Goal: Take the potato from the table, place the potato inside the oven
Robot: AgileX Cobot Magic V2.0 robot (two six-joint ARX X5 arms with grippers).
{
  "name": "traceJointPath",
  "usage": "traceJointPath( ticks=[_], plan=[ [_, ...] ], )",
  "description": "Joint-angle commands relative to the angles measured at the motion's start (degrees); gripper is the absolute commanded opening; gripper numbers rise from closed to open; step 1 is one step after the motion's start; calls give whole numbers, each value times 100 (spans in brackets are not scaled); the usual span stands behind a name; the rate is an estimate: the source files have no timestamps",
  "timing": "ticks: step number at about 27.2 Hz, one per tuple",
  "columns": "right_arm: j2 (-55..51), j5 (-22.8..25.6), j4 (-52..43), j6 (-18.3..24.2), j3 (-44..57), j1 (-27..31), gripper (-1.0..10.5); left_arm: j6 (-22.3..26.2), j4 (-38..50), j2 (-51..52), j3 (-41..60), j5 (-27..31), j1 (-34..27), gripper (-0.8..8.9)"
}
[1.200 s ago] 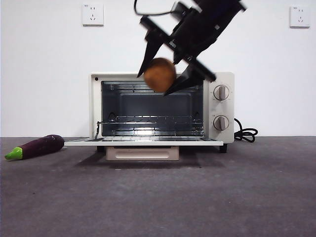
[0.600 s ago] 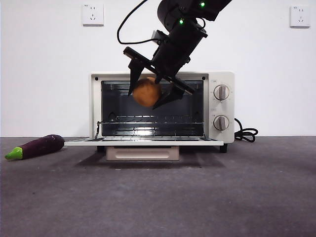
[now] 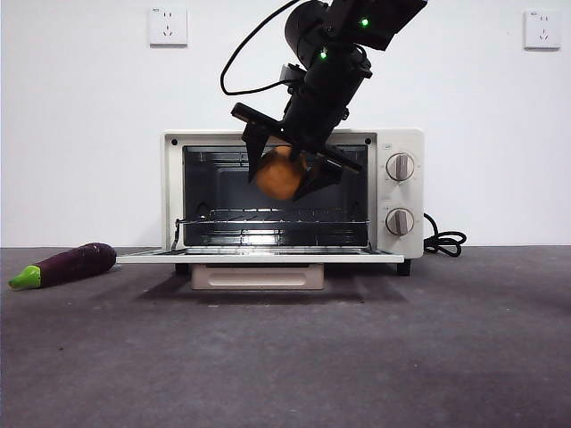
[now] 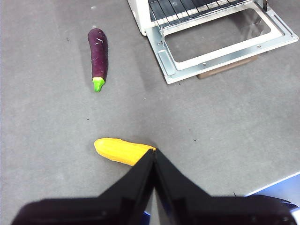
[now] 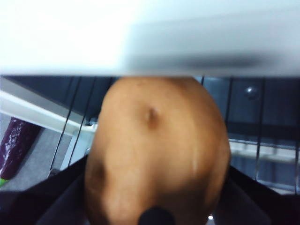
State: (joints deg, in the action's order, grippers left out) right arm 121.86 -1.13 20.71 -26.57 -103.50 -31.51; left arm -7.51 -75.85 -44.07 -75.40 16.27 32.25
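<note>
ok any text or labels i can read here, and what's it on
Nothing can be read in any view.
Oven: small marks by its two knobs, too small to read.
Wall sockets: a tiny mark on each plate, too small to read.
Potato, eggplant, right gripper: no text.

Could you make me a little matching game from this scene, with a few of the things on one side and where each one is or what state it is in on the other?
Things:
1. potato
2. eggplant
3. oven door
4. left claw

Places or states:
A. folded down flat, open
B. held in the right claw, in front of the oven's opening
C. shut, holding nothing, above the table near a yellow vegetable
D. lying on the table to one side of the oven

Pairs: 1-B, 2-D, 3-A, 4-C
</note>
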Motion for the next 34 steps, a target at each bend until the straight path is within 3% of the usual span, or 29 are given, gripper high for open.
traceJointPath(
  ticks=[1,27,30,34],
  plan=[
    [101,87,-160,70,-28,11,63,66,22,20,44,-24,-17,-6],
    [402,380,-439,179,-28,83,74,68,22,20,44,-125,-17,-6],
    [511,352,-415,170,-28,83,166,68,22,20,44,-129,-17,-6],
    [579,350,-435,170,-28,83,168,68,22,20,44,-131,-17,-6]
  ],
)
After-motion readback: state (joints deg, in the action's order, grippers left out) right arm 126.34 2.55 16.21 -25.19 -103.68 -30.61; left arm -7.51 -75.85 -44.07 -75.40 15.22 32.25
